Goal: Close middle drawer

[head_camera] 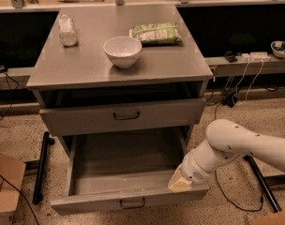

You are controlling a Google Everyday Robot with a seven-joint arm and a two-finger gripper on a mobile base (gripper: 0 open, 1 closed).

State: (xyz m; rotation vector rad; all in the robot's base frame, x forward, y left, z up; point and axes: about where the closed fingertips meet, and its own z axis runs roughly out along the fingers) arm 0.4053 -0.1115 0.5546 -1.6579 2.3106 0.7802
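The middle drawer (pixel 128 198) is pulled far out below the cabinet top. It is a wide grey tray, empty inside, with a low flat front and a small dark handle (pixel 132 203). My gripper (pixel 180 183), with a beige tip on the white arm (pixel 245 146), is at the drawer's front right corner, against the top of the front panel. The lowest drawer is hidden beneath the open tray.
The taller-fronted top drawer (pixel 126 116) stands slightly open above. On the cabinet top (pixel 86 64) are a white bowl (pixel 123 50), a green snack bag (pixel 156 33) and a small clear bottle (pixel 67 31). A cardboard box (pixel 4 189) sits at the left, and cables (pixel 231 97) at the right.
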